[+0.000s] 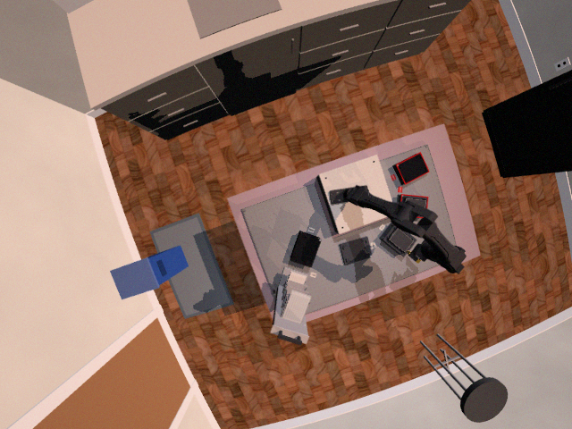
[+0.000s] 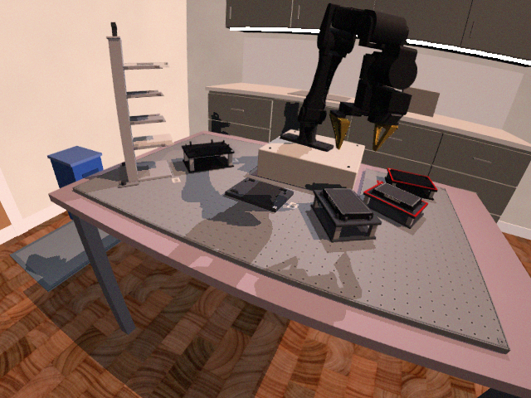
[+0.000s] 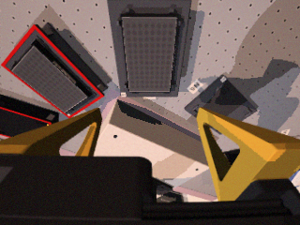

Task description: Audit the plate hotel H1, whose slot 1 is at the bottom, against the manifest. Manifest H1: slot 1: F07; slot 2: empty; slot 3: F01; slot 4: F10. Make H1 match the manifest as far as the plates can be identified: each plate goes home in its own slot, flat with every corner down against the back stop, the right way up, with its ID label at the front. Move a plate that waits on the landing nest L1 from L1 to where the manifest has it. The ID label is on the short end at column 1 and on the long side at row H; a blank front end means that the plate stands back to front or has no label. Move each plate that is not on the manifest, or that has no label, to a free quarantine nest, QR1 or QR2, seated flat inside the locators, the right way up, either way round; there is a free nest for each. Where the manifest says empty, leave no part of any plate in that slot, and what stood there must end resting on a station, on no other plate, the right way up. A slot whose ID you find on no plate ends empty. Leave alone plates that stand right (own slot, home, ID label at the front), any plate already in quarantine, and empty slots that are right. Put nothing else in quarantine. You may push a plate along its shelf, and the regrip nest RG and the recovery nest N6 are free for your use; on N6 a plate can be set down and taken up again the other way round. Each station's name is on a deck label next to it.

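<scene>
Gripper wide open, empty, high over raised nest.

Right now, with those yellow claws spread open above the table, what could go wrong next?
The open gripper hangs empty, high over the raised nest's plate; a crooked descent could knock that plate askew. The red-edged nest with its own plate sits close beside, so wide fingers might clip it. The tall plate hotel stands far across the table, a long carry where a plate could slip.
</scene>
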`<state>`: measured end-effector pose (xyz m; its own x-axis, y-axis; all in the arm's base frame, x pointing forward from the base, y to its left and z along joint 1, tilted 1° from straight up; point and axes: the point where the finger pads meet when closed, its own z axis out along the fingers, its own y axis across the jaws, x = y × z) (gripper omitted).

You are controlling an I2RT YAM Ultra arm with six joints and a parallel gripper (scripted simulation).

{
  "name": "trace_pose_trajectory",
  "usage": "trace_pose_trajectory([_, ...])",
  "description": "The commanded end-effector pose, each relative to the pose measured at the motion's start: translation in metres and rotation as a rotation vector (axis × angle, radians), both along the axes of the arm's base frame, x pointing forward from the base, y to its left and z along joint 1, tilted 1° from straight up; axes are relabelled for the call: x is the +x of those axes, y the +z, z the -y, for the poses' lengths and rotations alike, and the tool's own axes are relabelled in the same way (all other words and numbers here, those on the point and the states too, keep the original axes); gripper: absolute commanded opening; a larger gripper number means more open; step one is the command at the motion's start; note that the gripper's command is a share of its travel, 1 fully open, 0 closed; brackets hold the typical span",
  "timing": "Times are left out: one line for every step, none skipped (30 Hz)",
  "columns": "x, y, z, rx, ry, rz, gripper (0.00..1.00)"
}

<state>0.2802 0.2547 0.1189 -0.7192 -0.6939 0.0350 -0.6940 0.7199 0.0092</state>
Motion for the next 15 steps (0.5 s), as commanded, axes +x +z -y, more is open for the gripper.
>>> trace_pose_trajectory([0.009, 0.001, -0.008, 0.039, -0.003, 0.044, 1.0])
trace_pose_trajectory([0.009, 0.001, -0.008, 0.039, -0.003, 0.044, 1.0])
trace_pose_trajectory([0.009, -0.003, -0.008, 0.039, -0.003, 0.044, 1.0])
trace_pose_trajectory([0.009, -0.006, -0.008, 0.039, -0.003, 0.044, 1.0])
trace_pose_trajectory([0.009, -0.009, -0.008, 0.039, -0.003, 0.044, 1.0])
trace_pose_trajectory([0.009, -0.013, -0.009, 0.039, -0.003, 0.044, 1.0])
trace_pose_trajectory([0.009, -0.016, -0.009, 0.039, -0.003, 0.044, 1.0])
trace_pose_trajectory([0.009, -0.019, -0.009, 0.039, -0.003, 0.044, 1.0])
trace_pose_trajectory([0.009, -0.023, -0.009, 0.039, -0.003, 0.044, 1.0])
trace_pose_trajectory([0.009, -0.026, -0.009, 0.039, -0.003, 0.044, 1.0])
trace_pose_trajectory([0.009, -0.029, -0.009, 0.039, -0.003, 0.044, 1.0])
trace_pose_trajectory([0.009, -0.033, -0.009, 0.039, -0.003, 0.044, 1.0])
trace_pose_trajectory([0.009, -0.036, -0.009, 0.039, -0.003, 0.044, 1.0])
trace_pose_trajectory([0.009, -0.039, -0.009, 0.039, -0.003, 0.044, 1.0])
trace_pose_trajectory([0.009, -0.043, -0.009, 0.039, -0.003, 0.044, 1.0])
